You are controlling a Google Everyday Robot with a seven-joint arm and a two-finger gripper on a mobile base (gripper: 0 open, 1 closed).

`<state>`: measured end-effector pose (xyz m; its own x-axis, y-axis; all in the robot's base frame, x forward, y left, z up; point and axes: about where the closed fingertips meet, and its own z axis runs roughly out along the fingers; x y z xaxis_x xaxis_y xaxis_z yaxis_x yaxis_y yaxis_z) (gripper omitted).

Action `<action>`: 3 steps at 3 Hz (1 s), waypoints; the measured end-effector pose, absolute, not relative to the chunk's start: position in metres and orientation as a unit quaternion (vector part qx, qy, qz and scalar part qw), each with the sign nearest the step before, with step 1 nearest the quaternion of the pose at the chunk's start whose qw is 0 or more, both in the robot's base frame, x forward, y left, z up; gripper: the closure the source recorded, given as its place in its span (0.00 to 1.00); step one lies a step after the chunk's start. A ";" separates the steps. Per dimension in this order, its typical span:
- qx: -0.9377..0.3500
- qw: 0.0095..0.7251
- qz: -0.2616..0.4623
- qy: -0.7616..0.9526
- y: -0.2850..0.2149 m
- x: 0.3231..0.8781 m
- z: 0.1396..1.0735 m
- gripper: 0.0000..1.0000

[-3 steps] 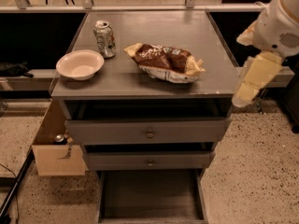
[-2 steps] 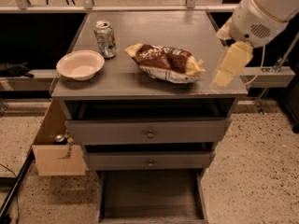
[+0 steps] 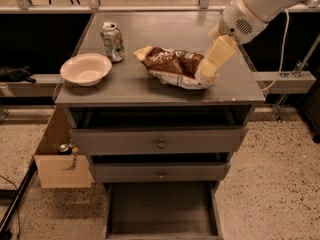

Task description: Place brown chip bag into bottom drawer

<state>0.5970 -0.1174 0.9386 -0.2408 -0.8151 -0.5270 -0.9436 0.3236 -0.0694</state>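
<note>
Where gripper (image 3: 206,72) meets right end of brown chip bag (image 3: 170,64), I cannot tell whether it grips bag or how wide it stands. Bag lies on counter (image 3: 150,90), right of centre. Bottom drawer (image 3: 160,211) stands open below, front cut off. Soda can (image 3: 112,41) near back-left corner; bowl (image 3: 86,69) by left edge.

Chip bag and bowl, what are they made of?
The brown chip bag looks like thin shiny plastic film, since it is crinkled. The bowl looks smooth and pale, maybe plastic or ceramic; I cannot tell which. The tool is at the bag's right end.
</note>
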 end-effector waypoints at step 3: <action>-0.543 0.253 0.155 0.786 -0.090 0.597 0.895 0.13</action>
<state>0.5968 -0.0903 0.8953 -0.2822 -0.7746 -0.5660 -0.9315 0.3624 -0.0315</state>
